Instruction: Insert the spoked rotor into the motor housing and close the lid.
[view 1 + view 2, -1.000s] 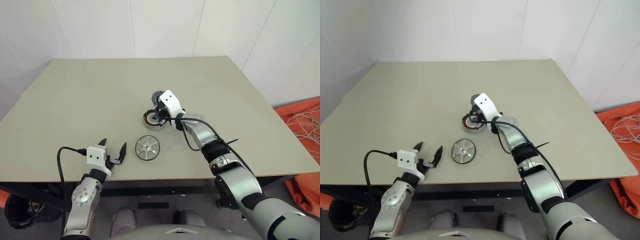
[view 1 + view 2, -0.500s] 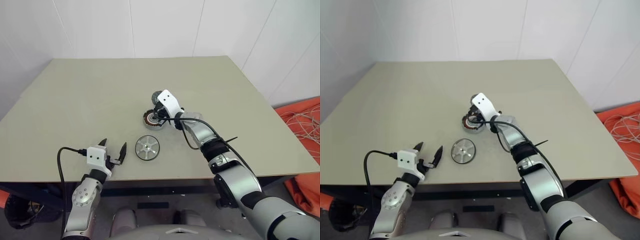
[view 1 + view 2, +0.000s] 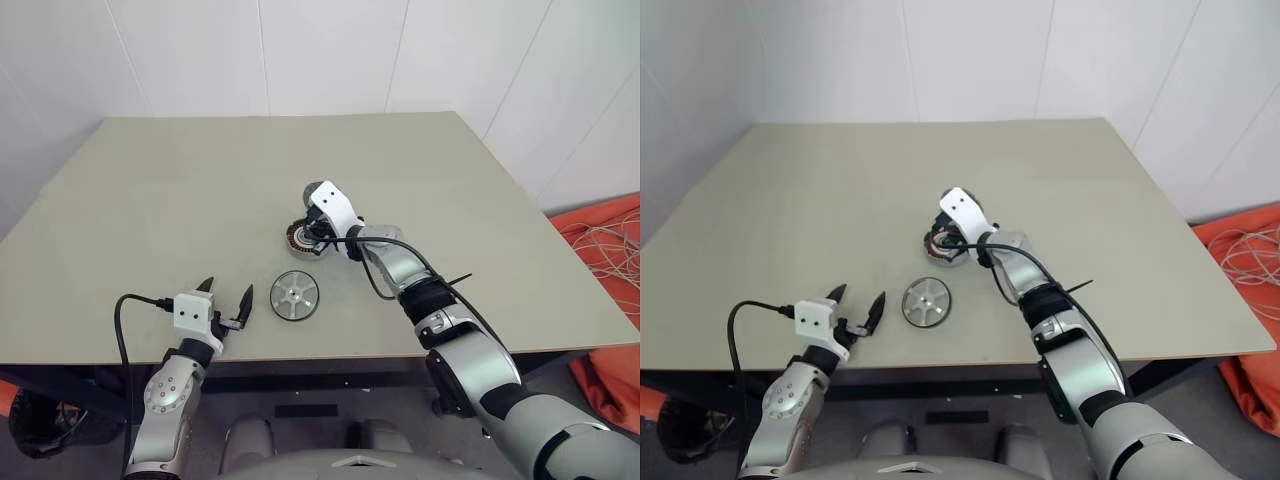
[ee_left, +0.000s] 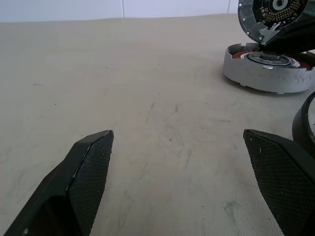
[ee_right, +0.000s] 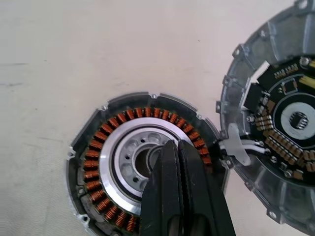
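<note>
The spoked rotor (image 3: 295,296) lies flat on the table near the front edge, a short way right of my left gripper (image 3: 228,290), which is open and empty. Just beyond it sits the motor housing (image 5: 106,132), its copper windings ringing a silver centre. The lid (image 5: 275,132) stands swung open, joined to the housing's far edge, and also shows in the left wrist view as the lid (image 4: 270,14). My right gripper (image 5: 173,147) is shut, its tips over the housing's silver centre; I see nothing between them.
All of this rests on a beige table (image 3: 150,200) set against a white wall. To the right, on the floor, lies orange cloth with a tangle of cables (image 3: 605,240). A black cable (image 3: 125,310) loops off my left wrist.
</note>
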You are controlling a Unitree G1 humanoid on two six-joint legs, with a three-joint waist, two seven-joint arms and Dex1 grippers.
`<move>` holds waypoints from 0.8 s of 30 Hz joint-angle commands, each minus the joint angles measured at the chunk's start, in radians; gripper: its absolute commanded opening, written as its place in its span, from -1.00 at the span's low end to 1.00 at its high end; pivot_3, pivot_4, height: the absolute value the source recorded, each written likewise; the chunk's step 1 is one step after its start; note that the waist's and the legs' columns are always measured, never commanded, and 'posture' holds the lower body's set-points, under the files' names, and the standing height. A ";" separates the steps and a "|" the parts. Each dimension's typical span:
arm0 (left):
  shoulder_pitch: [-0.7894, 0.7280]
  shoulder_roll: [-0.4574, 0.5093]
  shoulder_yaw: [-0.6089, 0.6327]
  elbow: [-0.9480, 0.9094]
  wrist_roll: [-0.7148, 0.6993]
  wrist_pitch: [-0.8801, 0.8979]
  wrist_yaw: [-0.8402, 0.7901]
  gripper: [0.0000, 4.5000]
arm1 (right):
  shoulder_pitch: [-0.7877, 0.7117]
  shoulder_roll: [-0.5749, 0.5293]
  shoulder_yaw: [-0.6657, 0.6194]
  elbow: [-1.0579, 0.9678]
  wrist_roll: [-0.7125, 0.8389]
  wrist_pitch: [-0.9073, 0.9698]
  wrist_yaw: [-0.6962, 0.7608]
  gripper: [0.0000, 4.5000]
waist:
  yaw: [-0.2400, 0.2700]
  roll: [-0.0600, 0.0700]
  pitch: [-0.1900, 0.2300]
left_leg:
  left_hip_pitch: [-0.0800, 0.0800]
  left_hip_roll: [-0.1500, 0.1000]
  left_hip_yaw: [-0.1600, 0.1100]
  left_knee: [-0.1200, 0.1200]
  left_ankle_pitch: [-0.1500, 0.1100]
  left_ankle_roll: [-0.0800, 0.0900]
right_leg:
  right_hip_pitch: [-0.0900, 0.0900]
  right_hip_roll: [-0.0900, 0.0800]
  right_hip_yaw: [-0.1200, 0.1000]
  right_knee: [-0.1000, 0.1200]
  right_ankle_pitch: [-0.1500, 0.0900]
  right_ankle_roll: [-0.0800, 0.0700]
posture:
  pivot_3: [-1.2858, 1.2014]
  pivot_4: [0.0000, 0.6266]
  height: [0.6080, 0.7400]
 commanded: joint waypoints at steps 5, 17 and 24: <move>-0.008 -0.002 0.000 -0.021 -0.004 0.002 0.003 1.00 | -0.012 0.008 -0.003 -0.050 0.006 0.000 0.000 -0.98 | 0.000 0.000 0.000 | 0.000 0.000 0.000 0.000 0.000 0.000 | 0.000 0.000 0.000 0.000 0.000 0.000 | 0.03 -1.00 1.00; -0.004 -0.006 0.002 -0.020 -0.010 0.002 0.001 1.00 | -0.036 -0.023 -0.018 0.005 -0.006 -0.014 -0.057 -0.98 | 0.000 0.000 0.000 | 0.000 0.000 0.000 0.000 0.000 0.000 | 0.000 0.000 0.000 0.000 0.000 0.000 | 0.03 -1.00 1.00; -0.002 -0.001 0.005 -0.016 -0.013 -0.002 -0.006 1.00 | -0.017 -0.037 -0.002 0.001 -0.014 -0.019 -0.042 -0.98 | 0.000 0.001 0.001 | 0.000 0.000 0.000 0.000 0.000 0.000 | 0.000 0.000 0.000 0.000 0.000 0.000 | 0.03 -1.00 1.00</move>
